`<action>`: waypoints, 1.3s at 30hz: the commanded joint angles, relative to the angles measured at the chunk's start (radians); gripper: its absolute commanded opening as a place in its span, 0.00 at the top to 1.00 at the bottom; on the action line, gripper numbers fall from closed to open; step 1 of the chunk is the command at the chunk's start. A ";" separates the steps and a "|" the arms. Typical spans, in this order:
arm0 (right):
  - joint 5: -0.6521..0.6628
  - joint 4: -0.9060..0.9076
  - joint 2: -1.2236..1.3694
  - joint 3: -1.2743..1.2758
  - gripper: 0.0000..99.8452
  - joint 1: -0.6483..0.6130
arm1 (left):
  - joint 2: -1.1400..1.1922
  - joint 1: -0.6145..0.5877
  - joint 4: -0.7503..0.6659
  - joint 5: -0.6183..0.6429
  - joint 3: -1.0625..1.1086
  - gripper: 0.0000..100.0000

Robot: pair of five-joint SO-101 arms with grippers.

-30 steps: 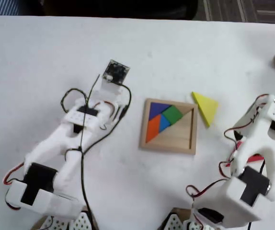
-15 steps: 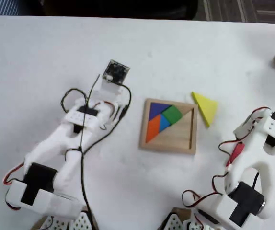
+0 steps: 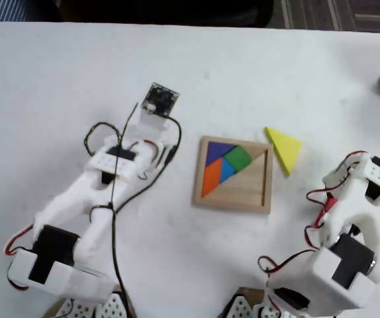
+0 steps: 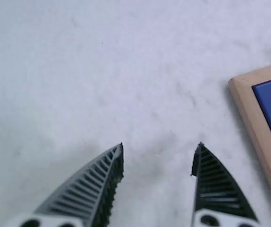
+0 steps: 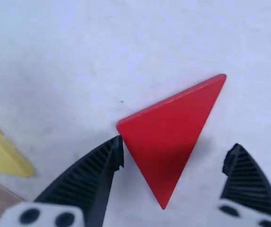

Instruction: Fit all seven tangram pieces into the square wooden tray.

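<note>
In the high view the square wooden tray (image 3: 246, 193) sits at centre frame on the white counter (image 3: 57, 73), with coloured pieces (image 3: 224, 165) filling its upper-left part. A yellow triangle (image 3: 285, 148) lies just right of it. The left end effector (image 4: 160, 146) is spread wide and empty, near the tray's corner. The right end effector (image 5: 176, 143) stands open astride a red triangle (image 5: 173, 127) lying flat on the counter.

Right arm (image 3: 349, 225) on the move at the table's right edge. Its wrist end, level with the yellow triangle (image 3: 285, 148) a second ago, now sits lower in the high view, nearer the table's front. The arm's black motor block (image 3: 352, 258) (which had dropped toward the front edge half a second ago) is back up, close to where it began.
</note>
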 commanded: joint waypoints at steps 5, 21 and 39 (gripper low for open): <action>-0.029 -0.041 0.025 -0.086 0.67 0.024 | -0.004 -0.013 -0.017 -0.012 -0.041 0.76; -0.025 -0.110 0.104 -0.094 0.67 -0.033 | -0.004 -0.013 -0.017 -0.012 -0.041 0.76; -0.008 -0.077 0.114 -0.092 0.80 -0.035 | -0.004 -0.024 -0.017 -0.012 -0.041 0.76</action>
